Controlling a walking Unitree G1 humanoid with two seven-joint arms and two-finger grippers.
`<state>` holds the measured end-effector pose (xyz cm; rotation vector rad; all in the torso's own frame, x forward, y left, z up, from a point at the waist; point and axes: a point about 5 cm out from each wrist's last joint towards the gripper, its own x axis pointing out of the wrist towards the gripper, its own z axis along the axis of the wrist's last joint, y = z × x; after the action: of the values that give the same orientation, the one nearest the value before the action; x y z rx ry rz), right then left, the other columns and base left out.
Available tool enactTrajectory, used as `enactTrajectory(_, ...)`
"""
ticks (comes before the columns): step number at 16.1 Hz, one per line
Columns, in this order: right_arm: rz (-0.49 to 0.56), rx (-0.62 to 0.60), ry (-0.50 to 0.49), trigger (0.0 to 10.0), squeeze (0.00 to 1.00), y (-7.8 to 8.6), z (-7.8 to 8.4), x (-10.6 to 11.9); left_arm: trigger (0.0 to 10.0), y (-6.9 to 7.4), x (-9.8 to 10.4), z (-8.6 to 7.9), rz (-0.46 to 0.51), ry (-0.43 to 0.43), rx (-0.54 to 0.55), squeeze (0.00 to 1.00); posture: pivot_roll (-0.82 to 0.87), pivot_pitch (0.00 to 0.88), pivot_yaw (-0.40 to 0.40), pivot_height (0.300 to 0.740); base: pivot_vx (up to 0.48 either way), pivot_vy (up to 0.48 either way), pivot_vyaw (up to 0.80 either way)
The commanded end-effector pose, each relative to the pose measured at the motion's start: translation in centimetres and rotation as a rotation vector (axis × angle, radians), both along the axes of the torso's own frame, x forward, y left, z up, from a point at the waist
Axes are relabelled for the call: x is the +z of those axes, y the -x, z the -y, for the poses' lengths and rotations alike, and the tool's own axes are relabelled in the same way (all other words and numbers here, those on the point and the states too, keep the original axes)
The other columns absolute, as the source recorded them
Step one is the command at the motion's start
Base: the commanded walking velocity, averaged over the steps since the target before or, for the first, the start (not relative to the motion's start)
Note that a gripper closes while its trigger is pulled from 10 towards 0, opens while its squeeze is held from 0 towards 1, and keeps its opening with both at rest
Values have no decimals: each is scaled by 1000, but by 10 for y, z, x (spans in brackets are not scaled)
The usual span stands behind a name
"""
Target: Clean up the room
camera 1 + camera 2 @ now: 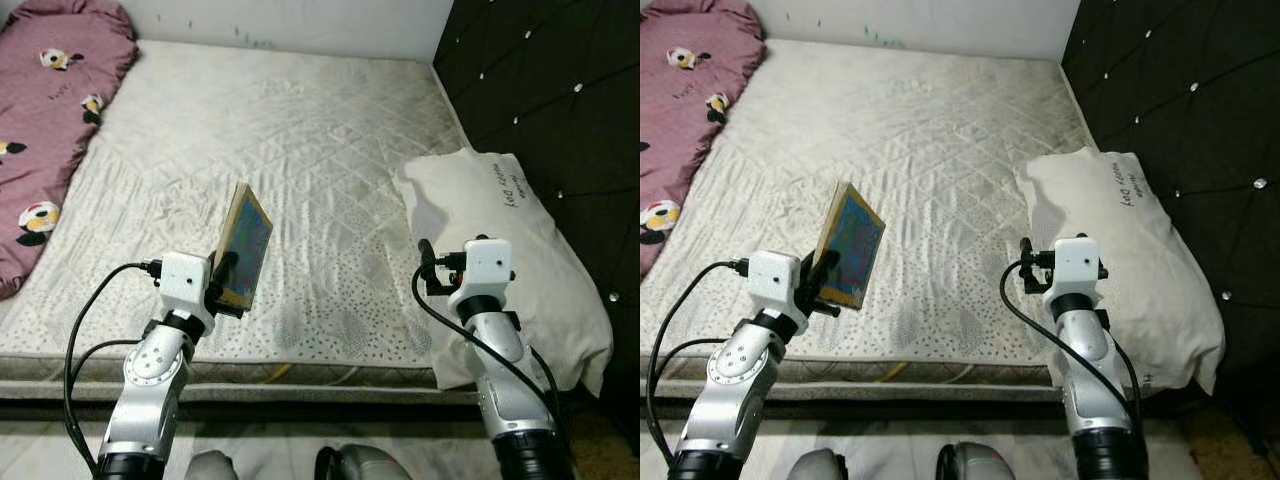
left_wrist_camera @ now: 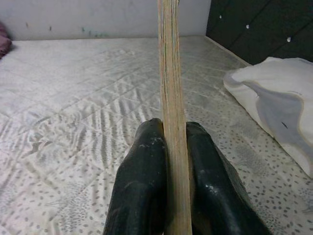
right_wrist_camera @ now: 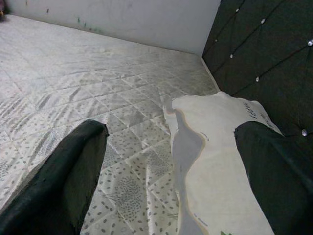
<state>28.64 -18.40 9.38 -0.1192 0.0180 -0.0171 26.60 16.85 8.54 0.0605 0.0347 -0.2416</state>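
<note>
Left gripper [image 2: 173,147] pinches a thin book [image 1: 245,245] by its lower edge, fingers [image 2: 142,181] pressed on both covers; the book stands nearly upright, lifted clear above the near part of the mattress [image 1: 300,150], colourful cover facing right. Right gripper [image 3: 171,161] is empty, fingers [image 3: 63,176] spread wide, hovering over the near end of the white pillow [image 1: 500,260], which lies along the mattress's right side against the black tufted headboard [image 1: 560,90]. A mauve-pink cartoon-mouse blanket [image 1: 45,120] is bunched at the far left of the bed.

Step in hand, as I read it: the book is picked off the bed and now being carried off. Next move likely calls for turning away from the bed with the grip kept firm, since the hold is only on the bottom edge and the book could tip. No drop-off spot visible. Pillow and blanket look like later jobs.
</note>
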Motion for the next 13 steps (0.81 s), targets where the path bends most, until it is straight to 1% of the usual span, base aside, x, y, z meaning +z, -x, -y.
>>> enactTrajectory(1, -2, -4, -1, 10000, 0, -1, 3, 0, 10000, -3, 8, 2, 41, -4, -7, 0, -16, 89, -63, 740, 0, -326, 0)
enactTrajectory(7, -5, 0, 4, 10000, 0, -1, 2, -1, 10000, -3, 8, 2, 39, -2, -8, 0, -17, 93, -64, 740, 0, -322, 0)
enactTrajectory(8, -6, -1, 5, 10000, 0, 0, 2, -1, 10000, -3, 8, 3, 38, 1, -7, 0, -18, 95, -64, 740, 0, 0, 0)
enactTrajectory(9, -7, -1, 4, 10000, 0, 0, 3, -2, 10000, -3, 8, 3, 36, 25, -2, 0, -18, 95, -64, 740, 0, 0, 0)
enactTrajectory(13, -8, -2, 3, 10000, 0, 0, 3, -2, 10000, -2, 9, 3, 44, 23, -19, 0, -19, 97, -65, 740, 0, 0, 0)
